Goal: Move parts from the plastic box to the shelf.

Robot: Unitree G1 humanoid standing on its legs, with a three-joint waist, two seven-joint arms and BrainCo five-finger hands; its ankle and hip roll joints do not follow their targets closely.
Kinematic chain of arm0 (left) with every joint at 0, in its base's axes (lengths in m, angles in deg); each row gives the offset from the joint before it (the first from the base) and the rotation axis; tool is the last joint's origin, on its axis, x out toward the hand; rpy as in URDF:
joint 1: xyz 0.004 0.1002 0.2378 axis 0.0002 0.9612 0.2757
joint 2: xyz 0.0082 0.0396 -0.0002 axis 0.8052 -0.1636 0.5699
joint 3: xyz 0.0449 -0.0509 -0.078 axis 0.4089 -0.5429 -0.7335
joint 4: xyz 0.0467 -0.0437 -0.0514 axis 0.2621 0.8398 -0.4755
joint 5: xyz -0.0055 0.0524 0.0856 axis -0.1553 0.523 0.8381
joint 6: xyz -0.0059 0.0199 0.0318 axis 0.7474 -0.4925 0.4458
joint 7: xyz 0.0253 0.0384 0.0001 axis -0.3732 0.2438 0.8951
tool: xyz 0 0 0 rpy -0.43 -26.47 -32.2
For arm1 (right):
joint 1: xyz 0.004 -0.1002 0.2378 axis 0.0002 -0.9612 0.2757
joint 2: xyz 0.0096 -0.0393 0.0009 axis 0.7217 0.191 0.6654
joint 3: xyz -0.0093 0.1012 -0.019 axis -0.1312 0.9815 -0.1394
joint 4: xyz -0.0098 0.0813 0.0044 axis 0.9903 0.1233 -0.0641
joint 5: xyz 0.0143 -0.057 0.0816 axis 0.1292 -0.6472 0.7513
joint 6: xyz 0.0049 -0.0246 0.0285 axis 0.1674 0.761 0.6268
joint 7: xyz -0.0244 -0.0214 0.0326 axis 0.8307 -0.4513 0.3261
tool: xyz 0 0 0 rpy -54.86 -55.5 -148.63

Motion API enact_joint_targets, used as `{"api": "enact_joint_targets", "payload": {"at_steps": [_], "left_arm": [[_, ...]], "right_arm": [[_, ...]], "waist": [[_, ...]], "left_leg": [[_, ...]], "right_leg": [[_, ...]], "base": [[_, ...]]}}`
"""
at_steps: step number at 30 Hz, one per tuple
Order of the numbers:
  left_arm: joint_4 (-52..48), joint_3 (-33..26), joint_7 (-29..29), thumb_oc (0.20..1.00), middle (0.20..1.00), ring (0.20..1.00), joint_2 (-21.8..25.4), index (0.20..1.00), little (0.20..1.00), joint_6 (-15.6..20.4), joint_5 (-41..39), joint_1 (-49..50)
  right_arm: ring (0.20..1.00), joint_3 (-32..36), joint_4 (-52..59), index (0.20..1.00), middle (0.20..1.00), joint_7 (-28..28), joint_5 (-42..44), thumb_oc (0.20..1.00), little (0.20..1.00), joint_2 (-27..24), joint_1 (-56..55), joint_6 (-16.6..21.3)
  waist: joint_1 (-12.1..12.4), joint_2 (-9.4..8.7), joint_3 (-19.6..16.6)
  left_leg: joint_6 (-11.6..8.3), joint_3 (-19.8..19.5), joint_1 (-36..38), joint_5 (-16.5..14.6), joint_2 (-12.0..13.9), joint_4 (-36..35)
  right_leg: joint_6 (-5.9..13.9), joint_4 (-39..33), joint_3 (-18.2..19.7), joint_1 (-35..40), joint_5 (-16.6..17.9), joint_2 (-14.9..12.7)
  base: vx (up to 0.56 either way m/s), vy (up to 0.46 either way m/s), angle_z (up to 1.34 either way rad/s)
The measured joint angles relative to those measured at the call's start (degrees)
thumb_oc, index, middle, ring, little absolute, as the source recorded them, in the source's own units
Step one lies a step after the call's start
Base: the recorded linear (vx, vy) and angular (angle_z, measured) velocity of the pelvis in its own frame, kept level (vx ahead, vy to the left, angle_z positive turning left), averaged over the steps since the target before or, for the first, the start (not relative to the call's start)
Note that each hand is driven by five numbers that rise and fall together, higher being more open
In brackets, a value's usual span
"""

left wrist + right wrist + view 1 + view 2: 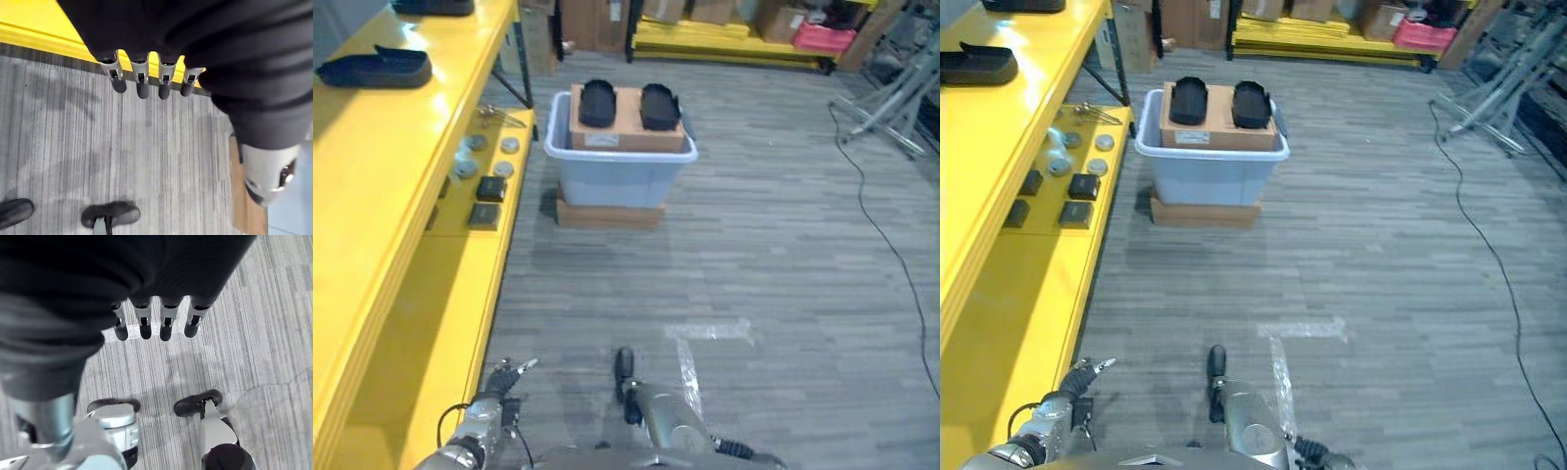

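Well short of finished, judging by how things lie. Ahead on the floor (pixel 783 255), the plastic box (pixel 619 176), pale and translucent, resting on a flat brown board (pixel 609 214) just beside the end of the yellow shelf (pixel 372 196). Inside the box, a brown carton (pixel 626 125) rising above the rim, with two black parts (pixel 598 103) (pixel 659 106) lying side by side on top, untouched. On the shelf's upper level, one similar black part (pixel 377 66), and another dark one (pixel 433 6) further back at the edge of view; whether these came out of the box cannot be told. On the lower level, small round metal pieces (pixel 465 166) and dark square blocks (pixel 490 188), not obviously tied to this job. Left robot hand (pixel 142 81) hanging low over the floor next to the shelf's yellow edge, fingers straight and relaxed, holding nothing. Right robot hand (pixel 154 320) likewise lowered over bare floor, fingers extended, released, nothing in it. Both well apart from the box. At best one or two parts delivered, at least two left to carry. Probably a stretch of walking toward the box still needed, then a reach to the carton top for the nearer black part.
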Motion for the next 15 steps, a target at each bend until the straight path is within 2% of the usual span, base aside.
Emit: {"api": "enact_joint_targets", "payload": {"at_steps": [1,2,3,4,5,6,7,8,9,10,11,13,14,15], "left_arm": [[0.0,0.0,0.0,1.000,1.000,1.000,-0.6,1.000,1.000,-0.1,0.0,1.1],[0.6,-0.2,0.1,1.000,1.000,1.000,-2.9,1.000,1.000,-0.5,0.1,2.7],[0.9,-0.2,0.1,1.000,1.000,1.000,-3.7,1.000,1.000,-0.8,0.0,3.7],[1.0,-0.3,0.1,1.000,1.000,1.000,-3.7,1.000,1.000,-1.1,-0.1,4.9],[1.0,-0.3,0.1,1.000,1.000,1.000,-3.3,1.000,1.000,-1.3,-0.1,5.2],[1.5,-0.7,0.1,1.000,1.000,1.000,-3.0,1.000,1.000,-1.3,0.0,5.3],[2.3,-1.8,0.2,1.000,1.000,1.000,-3.0,1.000,1.000,-1.3,0.1,5.2],[2.4,-2.4,0.3,1.000,1.000,1.000,-3.1,1.000,1.000,-1.2,0.0,5.0],[2.5,-2.5,0.1,1.000,1.000,1.000,-2.6,1.000,1.000,-1.1,0.0,4.3],[2.3,-2.5,0.0,1.000,1.000,1.000,-1.7,1.000,1.000,-0.8,0.0,3.3],[1.9,-2.2,-0.1,1.000,1.000,1.000,-0.9,1.000,1.000,-0.6,0.0,2.5],[1.4,-2.1,-0.1,1.000,1.000,1.000,0.1,1.000,1.000,-0.1,0.1,2.2],[1.4,-1.7,-0.1,1.000,1.000,1.000,0.3,1.000,1.000,0.3,0.2,2.8],[1.2,-0.3,-0.2,1.000,1.000,1.000,-0.2,1.000,1.000,2.0,0.3,4.5]], "right_arm": [[1.000,0.6,-0.1,1.000,1.000,0.0,0.0,1.000,1.000,-0.2,-1.2,-0.2],[1.000,0.9,-0.2,1.000,1.000,-0.1,0.0,1.000,1.000,-1.9,-0.7,-0.6],[1.000,0.9,-0.3,1.000,1.000,-0.1,-0.1,1.000,1.000,-2.4,-0.5,-0.9],[1.000,0.9,-0.4,1.000,1.000,-0.1,-1.1,1.000,1.000,-2.5,0.8,-0.9],[1.000,0.9,-0.5,1.000,1.000,-0.1,-1.7,1.000,1.000,-2.3,2.0,-0.8],[1.000,0.9,-0.1,1.000,1.000,-0.1,-1.9,1.000,1.000,-2.1,3.1,-0.5],[1.000,0.8,0.5,1.000,1.000,-0.1,-2.0,1.000,1.000,-2.0,4.7,0.2],[1.000,0.8,0.9,1.000,1.000,-0.2,-2.1,1.000,1.000,-2.1,5.9,0.7],[1.000,0.7,0.6,1.000,1.000,-0.4,-2.2,1.000,1.000,-2.1,7.4,1.2],[1.000,0.4,0.5,1.000,1.000,-0.9,-2.2,1.000,1.000,-2.0,8.5,1.5],[1.000,0.3,0.3,1.000,1.000,-1.0,-2.2,1.000,1.000,-2.0,9.2,1.7],[1.000,0.2,0.4,1.000,1.000,-1.4,-2.0,1.000,1.000,-1.9,9.6,1.8],[1.000,0.2,0.4,1.000,1.000,-1.8,-1.8,1.000,1.000,-2.2,9.9,2.1],[1.000,-0.6,0.4,1.000,1.000,-2.3,-1.6,1.000,1.000,-3.3,10.3,2.9]], "waist": [[-0.1,-0.70,-0.4],[0.2,2.04,-0.5],[0.9,2.76,-0.9],[1.8,2.98,-1.1],[2.1,3.06,-1.2],[2.4,3.01,-1.3],[3.0,2.47,-1.1],[3.4,2.06,-1.0],[4.8,1.51,-0.8],[6.0,0.29,-0.1],[6.7,-1.05,0.9],[7.6,-2.94,2.1],[8.3,-2.95,2.3],[9.5,-1.36,2.4]], "left_leg": [[-0.41,-0.1,1.2,0.1,-1.9,0.9],[-1.61,0.1,2.3,-0.6,-1.2,4.0],[-2.92,0.2,0.9,-0.1,-1.1,8.1],[-4.31,0.2,-1.4,-0.1,-0.6,15.5],[-4.54,0.3,-3.4,-0.6,1.4,21.7],[-5.56,0.2,-6.3,0.3,3.9,28.4],[-7.56,-0.7,-11.3,2.5,7.4,39.8],[-8.43,-2.6,-16.3,5.7,8.4,48.0],[-8.52,-3.4,-22.9,6.6,9.3,56.7],[-8.16,-4.2,-28.8,6.7,9.4,60.0],[-6.80,-4.3,-33.8,6.6,9.5,60.3],[-6.40,-4.5,-36.5,6.4,9.6,48.5],[-6.53,-4.6,-36.7,6.4,9.6,37.7],[-10.54,-6.5,-34.1,10.1,9.7,14.0]], "right_leg": [[-3.81,-0.8,-1.2,2.0,0.6,0.2],[-5.28,-0.2,0.4,4.0,3.2,0.1],[-5.50,-1.1,2.4,5.1,2.6,0.2],[-5.38,-2.7,3.7,6.9,2.4,0.0],[-5.02,-3.6,4.3,8.7,1.7,0.1],[-4.70,-3.7,4.4,10.1,0.7,0.3],[-4.54,-3.6,5.0,11.1,-0.6,0.6],[-4.64,-3.4,5.7,11.2,-1.2,0.5],[-4.70,-3.3,7.0,11.4,-1.4,0.2],[-4.69,-3.7,8.2,11.8,-1.5,-0.8],[-4.66,-4.7,9.0,13.1,-1.6,-1.9],[-3.26,-6.7,9.6,16.4,-2.4,-3.7],[-1.96,-7.1,10.2,17.9,-3.1,-4.1],[-0.76,-7.3,12.7,19.6,-3.9,-3.6]], "base": [[0.34,-0.170,0.31],[0.32,-0.178,0.11],[0.33,-0.206,-0.14],[0.32,-0.224,-0.27],[0.25,-0.207,-0.19],[0.30,-0.276,-0.15],[0.27,-0.270,-0.15],[0.27,-0.238,-0.33],[0.22,-0.116,-0.39],[0.24,-0.042,-0.43],[0.32,0.030,-0.34],[0.32,0.098,-0.35],[0.29,0.114,-0.87],[0.24,0.106,-0.91]]}}
